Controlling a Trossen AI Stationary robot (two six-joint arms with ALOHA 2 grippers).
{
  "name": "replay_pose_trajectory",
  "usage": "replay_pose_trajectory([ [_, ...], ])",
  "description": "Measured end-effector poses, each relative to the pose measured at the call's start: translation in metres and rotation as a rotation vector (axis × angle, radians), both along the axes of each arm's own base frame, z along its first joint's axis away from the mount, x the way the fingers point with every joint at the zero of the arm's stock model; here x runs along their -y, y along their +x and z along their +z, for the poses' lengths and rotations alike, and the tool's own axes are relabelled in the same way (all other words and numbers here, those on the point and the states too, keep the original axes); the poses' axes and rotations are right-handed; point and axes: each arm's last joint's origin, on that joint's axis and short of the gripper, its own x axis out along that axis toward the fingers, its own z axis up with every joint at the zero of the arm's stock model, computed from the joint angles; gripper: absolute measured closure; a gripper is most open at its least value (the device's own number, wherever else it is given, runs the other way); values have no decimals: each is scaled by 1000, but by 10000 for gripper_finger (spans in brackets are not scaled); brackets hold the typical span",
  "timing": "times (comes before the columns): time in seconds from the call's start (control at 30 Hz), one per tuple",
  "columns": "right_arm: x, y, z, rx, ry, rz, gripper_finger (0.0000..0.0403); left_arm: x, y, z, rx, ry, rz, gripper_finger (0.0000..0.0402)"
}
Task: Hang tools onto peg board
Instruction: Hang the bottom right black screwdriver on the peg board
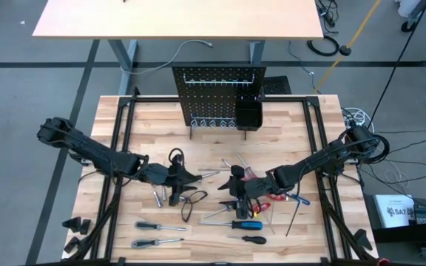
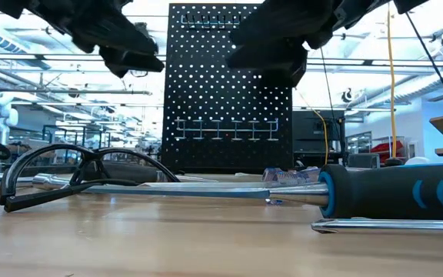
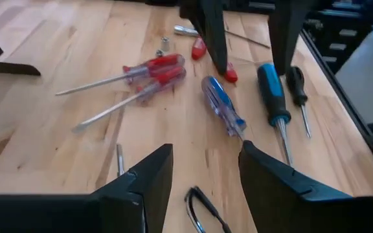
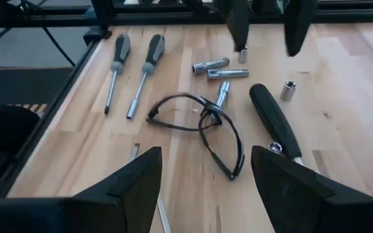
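The black peg board (image 1: 219, 96) stands upright at the table's far edge on small feet, with a row of hooks and a black bin (image 1: 248, 114). Tools lie loose on the tabletop: red-handled screwdrivers (image 3: 154, 71), a clear blue one (image 3: 222, 103), a blue-and-black one (image 3: 271, 87), two grey-handled ones (image 4: 135, 58), silver bits (image 4: 219, 68) and black safety glasses (image 4: 206, 129). My left gripper (image 3: 206, 175) hovers open above the table's middle, left of centre (image 1: 194, 179). My right gripper (image 4: 206, 171) hovers open facing it (image 1: 231, 185). Nothing is between either pair of fingers.
A black frame (image 1: 117, 148) runs along the table's left, right and far sides. More screwdrivers (image 1: 157, 233) lie by the near edge. A second table (image 1: 176, 18) stands beyond the peg board. Bare wood (image 1: 154, 122) lies left of the board.
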Motion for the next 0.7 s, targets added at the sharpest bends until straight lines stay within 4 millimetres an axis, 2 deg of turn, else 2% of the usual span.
replay_pose_trajectory([
  [0.23,3,3,-2,1,21,-20,174,13,-8,2,11,72,-19,224],
  [0.47,14,12,-13,-3,-3,-56,174,4,-27,11,-23,162,71,224],
  [0.7,27,5,-28,-145,-35,-299,174,-8,-43,30,41,270,140,224],
])
